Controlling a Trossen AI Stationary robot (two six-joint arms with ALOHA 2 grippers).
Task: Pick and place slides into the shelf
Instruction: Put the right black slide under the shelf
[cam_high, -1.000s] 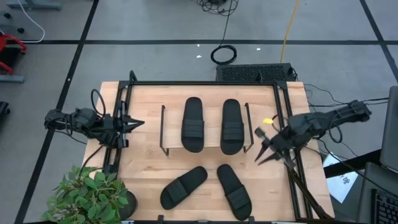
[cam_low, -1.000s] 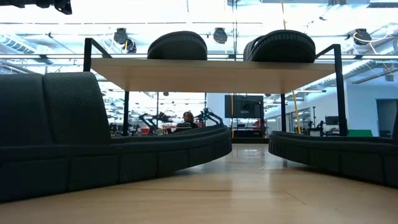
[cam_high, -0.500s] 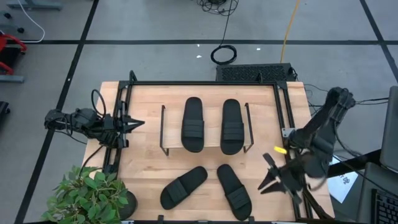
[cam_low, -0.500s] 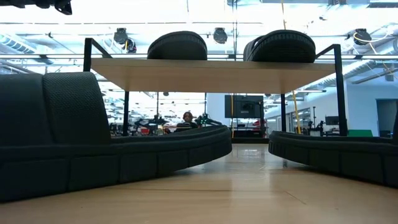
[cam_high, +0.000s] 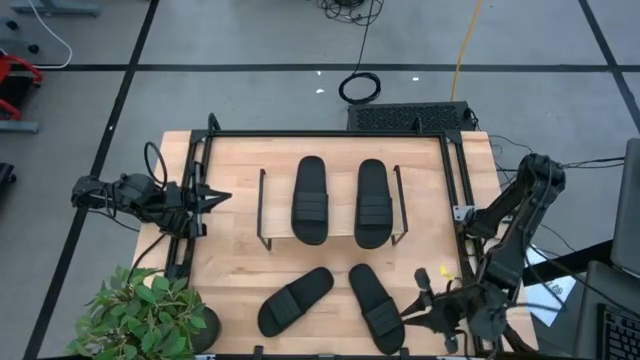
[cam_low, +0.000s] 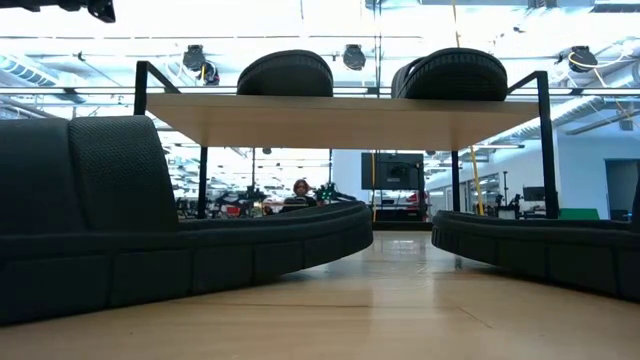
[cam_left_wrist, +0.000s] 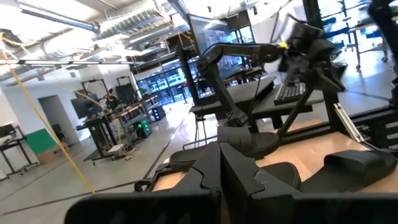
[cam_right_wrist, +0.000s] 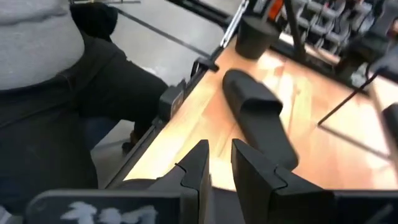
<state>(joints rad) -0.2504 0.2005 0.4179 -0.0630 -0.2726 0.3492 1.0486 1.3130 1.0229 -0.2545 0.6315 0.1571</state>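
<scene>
Two black slides (cam_high: 310, 200) (cam_high: 373, 203) lie side by side, soles down, on the shelf's wood top (cam_high: 341, 200). They also show in the low view, on the plank (cam_low: 340, 120). Two more slides (cam_high: 295, 300) (cam_high: 377, 307) lie on the table in front of the shelf. My right gripper (cam_high: 412, 297) is open and empty, just right of the right-hand table slide, pointing toward the table's left. In its wrist view (cam_right_wrist: 219, 155) a slide (cam_right_wrist: 258, 118) lies ahead of it. My left gripper (cam_high: 222, 198) waits shut at the table's left edge (cam_left_wrist: 221, 158).
A black metal frame (cam_high: 330, 134) runs around the tabletop. A potted plant (cam_high: 150, 310) stands at the near left corner. A person in a grey top (cam_right_wrist: 37, 37) stands beyond the table's near edge. There is bare wood between the two table slides and the shelf.
My right gripper has swung from beside the shelf's right side toward the table's near edge. It now sits just right of the right-hand table slide, turned so it points toward the table's left. The slides have not moved.
</scene>
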